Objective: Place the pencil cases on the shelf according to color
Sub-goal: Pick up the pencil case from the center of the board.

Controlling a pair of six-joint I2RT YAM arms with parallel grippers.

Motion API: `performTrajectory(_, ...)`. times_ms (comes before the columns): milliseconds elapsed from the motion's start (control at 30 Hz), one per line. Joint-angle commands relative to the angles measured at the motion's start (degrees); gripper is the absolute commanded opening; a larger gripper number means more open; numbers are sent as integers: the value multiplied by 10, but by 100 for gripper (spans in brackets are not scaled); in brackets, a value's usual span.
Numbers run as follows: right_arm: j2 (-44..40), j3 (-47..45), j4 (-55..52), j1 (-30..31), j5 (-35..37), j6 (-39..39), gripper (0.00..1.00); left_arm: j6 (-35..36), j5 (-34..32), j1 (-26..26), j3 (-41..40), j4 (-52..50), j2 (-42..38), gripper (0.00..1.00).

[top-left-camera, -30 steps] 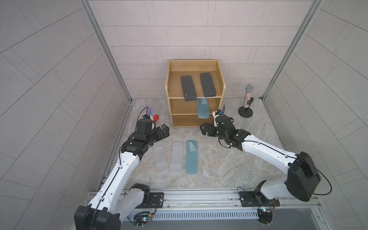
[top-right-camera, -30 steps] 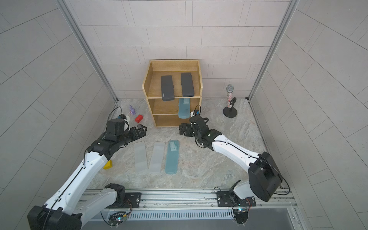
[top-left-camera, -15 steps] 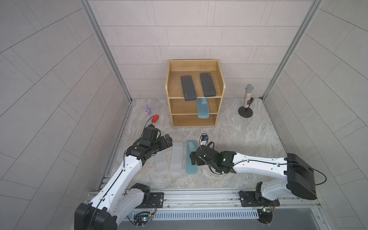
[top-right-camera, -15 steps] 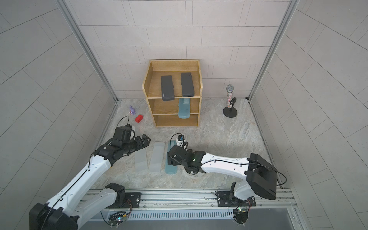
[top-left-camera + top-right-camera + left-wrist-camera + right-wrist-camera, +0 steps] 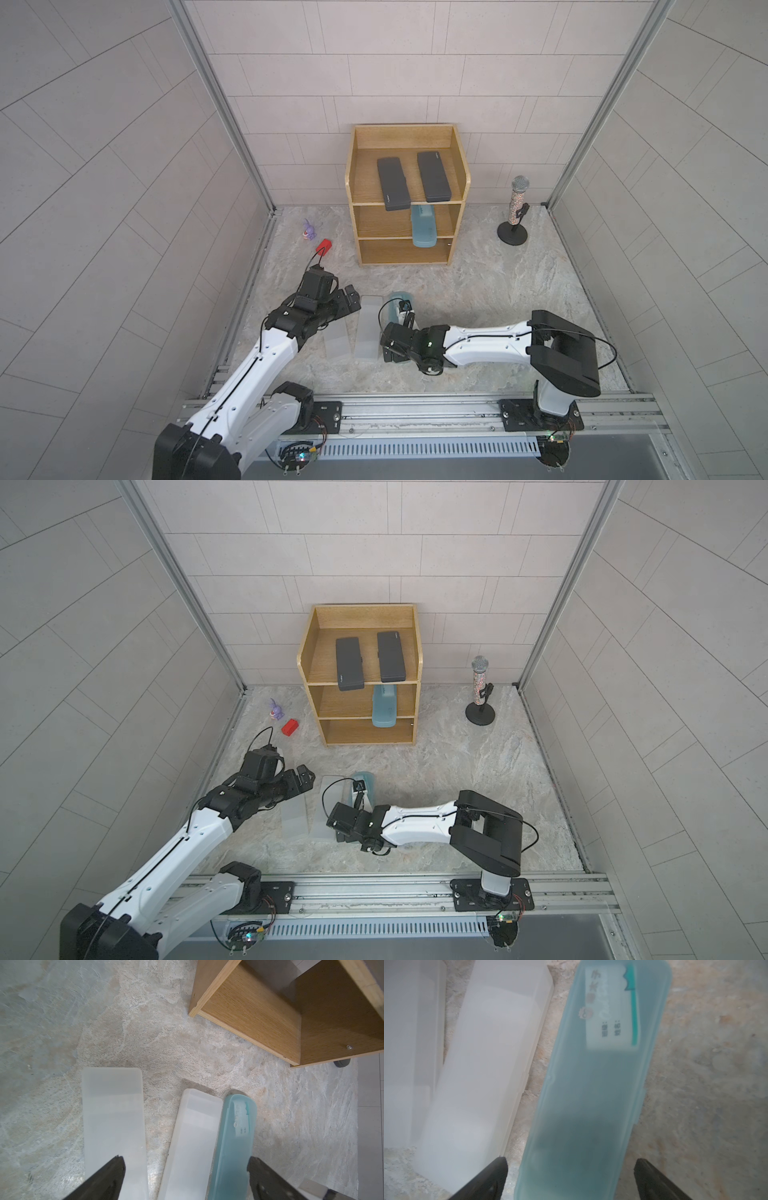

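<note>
Right end effector (image 5: pixel 571 1160), released, straddles teal case (image 5: pixel 591 1084); its long axis points toward shelf (image 5: pixel 399 251).

— Any writing to read?
— The teal case (image 5: pixel 581 1095) on the floor bears a white label (image 5: pixel 610 1007) at its twelve-o'clock end: blurred Chinese characters, two short lines ending in colons.
— Elsewhere?
— Pale print on a black case (image 5: pixel 433 176), too small to read.

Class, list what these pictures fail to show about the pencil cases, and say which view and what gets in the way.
- Top views: near end of the loose teal case, under the right arm.
- Top views: rear of the shelved teal case, beneath the top board of the shelf.
- Right wrist view: label print, blurred.
</note>
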Motion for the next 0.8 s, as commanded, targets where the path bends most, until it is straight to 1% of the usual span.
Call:
performTrajectory(0, -4, -22, -36, 0, 24, 14, 100, -9, -6, -6, -10, 2, -2, 100)
performTrajectory(133, -26, -54, -51, -3, 35, 26, 100, -13, -14, -25, -8, 5, 11, 100)
performTrajectory(300, -74, -85, -47, -3, 43, 19, 100, -28, -20, -45, -7, 20, 12, 100)
performTrajectory(433, -98, -101, -1, -3, 21, -13, 100, -28, -32, -59, -2, 22, 9, 100)
performTrajectory(533, -91, -99, 29, -2, -9, -29, 100, -28, -40, -64, 2, 23, 10, 100)
performTrajectory(767, -37, -94, 64, 7, -18, -15, 100, -25, -49, -64, 3, 16, 5, 100)
